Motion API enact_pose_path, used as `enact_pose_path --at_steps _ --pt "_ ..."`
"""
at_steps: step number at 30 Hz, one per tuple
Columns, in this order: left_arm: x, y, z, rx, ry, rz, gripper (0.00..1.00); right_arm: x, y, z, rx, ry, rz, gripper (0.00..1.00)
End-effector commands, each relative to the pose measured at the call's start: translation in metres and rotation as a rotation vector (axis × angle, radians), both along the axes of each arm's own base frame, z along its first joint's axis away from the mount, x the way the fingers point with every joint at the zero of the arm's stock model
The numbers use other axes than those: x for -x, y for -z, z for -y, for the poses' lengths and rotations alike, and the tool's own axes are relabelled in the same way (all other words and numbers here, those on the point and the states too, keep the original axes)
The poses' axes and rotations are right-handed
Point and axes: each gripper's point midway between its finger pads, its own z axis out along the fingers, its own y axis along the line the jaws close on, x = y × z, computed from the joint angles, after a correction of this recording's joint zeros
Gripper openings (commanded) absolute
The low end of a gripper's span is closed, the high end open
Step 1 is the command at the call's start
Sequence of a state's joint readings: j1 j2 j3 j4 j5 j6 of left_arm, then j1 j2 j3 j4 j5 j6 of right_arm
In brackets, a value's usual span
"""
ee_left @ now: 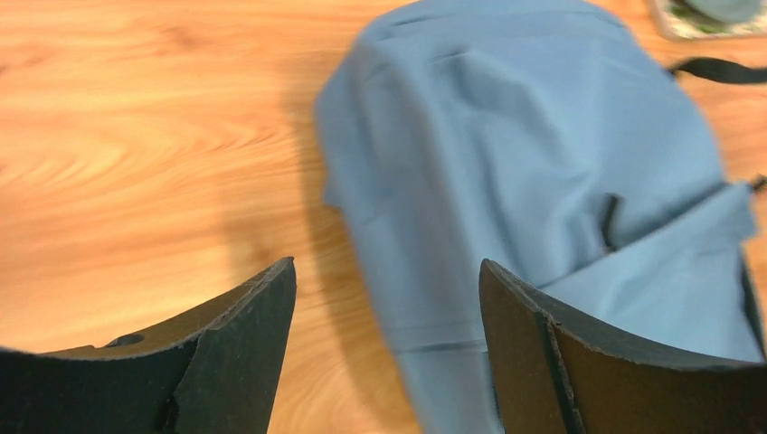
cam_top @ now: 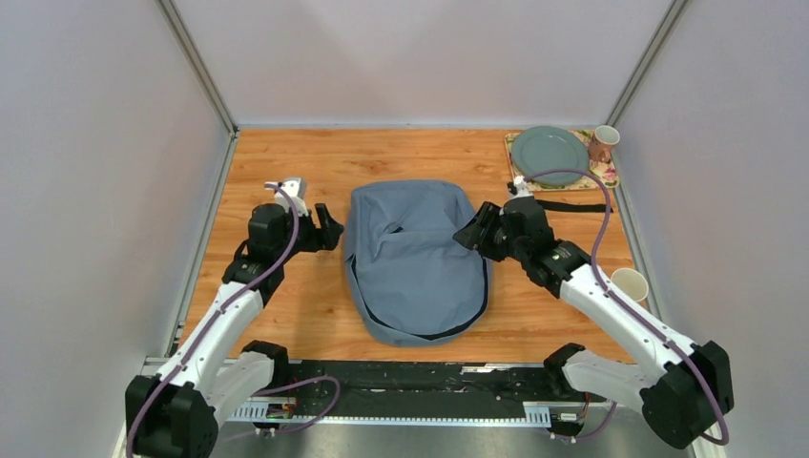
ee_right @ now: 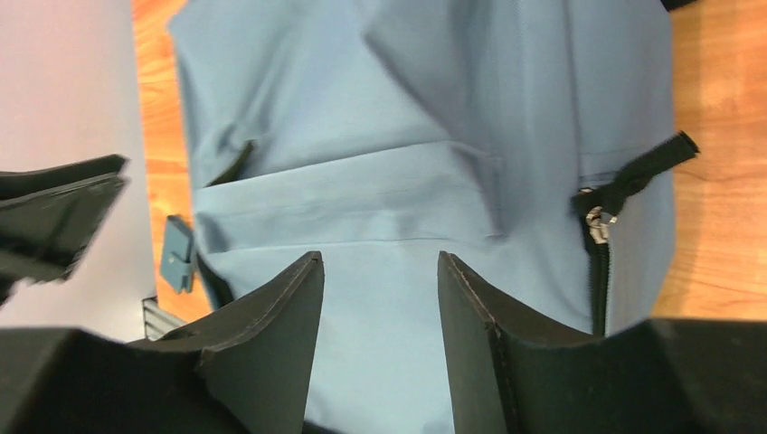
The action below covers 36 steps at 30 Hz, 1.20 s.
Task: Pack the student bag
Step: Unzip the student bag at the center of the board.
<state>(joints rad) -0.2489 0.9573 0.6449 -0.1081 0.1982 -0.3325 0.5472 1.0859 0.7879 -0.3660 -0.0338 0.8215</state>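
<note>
The student bag (cam_top: pixel 415 256), a large grey-blue fabric backpack with dark zips, lies flat in the middle of the wooden table. My left gripper (cam_top: pixel 329 227) is open and empty just left of the bag's upper left edge; its wrist view shows the bag (ee_left: pixel 534 154) ahead between the spread fingers. My right gripper (cam_top: pixel 469 234) is open and empty at the bag's right edge; its wrist view shows the front pocket (ee_right: pixel 398 199) and a dark zip with a metal pull (ee_right: pixel 597 221) just past the fingers.
A green plate (cam_top: pixel 549 155) on a patterned mat and a brown paper cup (cam_top: pixel 602 143) stand at the back right. A black strap (cam_top: pixel 572 206) lies right of the bag. Another paper cup (cam_top: pixel 630 283) sits by the right edge.
</note>
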Motion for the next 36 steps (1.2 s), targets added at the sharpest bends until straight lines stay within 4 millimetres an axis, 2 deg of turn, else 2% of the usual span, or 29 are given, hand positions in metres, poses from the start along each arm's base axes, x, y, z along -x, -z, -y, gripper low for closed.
enact_pose_path --at_steps 1,2,4,5,6,7,9,10,11,13,15,16,17,18,19,20,22,23,24,28,31,36 --pt "0.011 0.024 -0.059 -0.017 -0.273 -0.06 0.81 0.002 -0.056 -0.009 -0.017 -0.079 0.137 0.53" --pt "0.017 0.033 -0.067 -0.017 -0.314 -0.089 0.81 0.004 -0.059 -0.011 -0.016 -0.098 0.14 0.53" --pt "0.022 0.028 -0.094 -0.002 -0.452 -0.071 0.81 0.005 -0.071 -0.021 -0.025 -0.138 0.16 0.53" --pt "0.029 0.033 -0.103 -0.011 -0.499 -0.089 0.81 0.007 -0.075 -0.027 -0.029 -0.172 0.169 0.53" --pt "0.032 0.033 -0.116 -0.013 -0.574 -0.086 0.81 0.005 -0.074 -0.033 -0.025 -0.192 0.161 0.53" --pt "0.035 0.028 -0.127 -0.005 -0.621 -0.063 0.81 0.007 -0.084 -0.044 -0.037 -0.227 0.177 0.53" --pt "0.043 0.035 -0.137 -0.001 -0.677 -0.085 0.82 0.01 -0.091 -0.06 -0.047 -0.291 0.188 0.53" --pt "0.046 0.036 -0.145 0.006 -0.714 -0.091 0.82 0.011 -0.093 -0.077 -0.051 -0.333 0.18 0.53" --pt "0.053 0.045 -0.158 0.009 -0.772 -0.132 0.82 0.012 -0.094 -0.086 -0.051 -0.357 0.182 0.53" --pt "0.056 0.054 -0.163 0.048 -0.802 -0.173 0.82 0.014 -0.096 -0.113 -0.046 -0.427 0.183 0.53" --pt "0.064 0.067 -0.174 0.076 -0.868 -0.231 0.82 0.016 -0.094 -0.13 -0.028 -0.473 0.171 0.53" --pt "0.066 0.07 -0.177 0.093 -0.894 -0.248 0.82 0.022 -0.093 -0.141 -0.023 -0.509 0.165 0.53" --pt "0.069 0.077 -0.18 0.109 -0.916 -0.271 0.82 0.019 -0.092 -0.154 -0.021 -0.541 0.151 0.53" --pt "0.074 0.082 -0.19 0.154 -0.977 -0.297 0.82 0.021 -0.091 -0.162 -0.014 -0.568 0.149 0.53" --pt "0.078 0.085 -0.196 0.171 -1.006 -0.313 0.82 0.025 -0.089 -0.172 -0.01 -0.596 0.141 0.53" --pt "0.083 0.09 -0.201 0.179 -1.039 -0.329 0.82 0.027 -0.078 -0.18 0.011 -0.621 0.112 0.53" --pt "0.093 0.088 -0.22 0.183 -1.129 -0.334 0.82 0.031 -0.082 -0.195 0.01 -0.663 0.118 0.53" --pt "0.102 0.09 -0.228 0.147 -1.182 -0.354 0.82 0.032 -0.072 -0.202 0.02 -0.683 0.092 0.53" --pt "0.108 0.089 -0.233 0.124 -1.217 -0.361 0.82 0.033 -0.076 -0.208 0.011 -0.697 0.1 0.53" --pt "0.126 0.073 -0.256 0.022 -1.344 -0.314 0.82 0.037 -0.064 -0.224 0.004 -0.737 0.064 0.53" --pt "0.144 0.081 -0.27 -0.044 -1.458 -0.35 0.83 0.041 -0.056 -0.232 0.006 -0.759 0.039 0.53" --pt "0.152 0.085 -0.275 -0.041 -1.518 -0.37 0.83 0.047 -0.044 -0.233 0.019 -0.766 0.012 0.53"
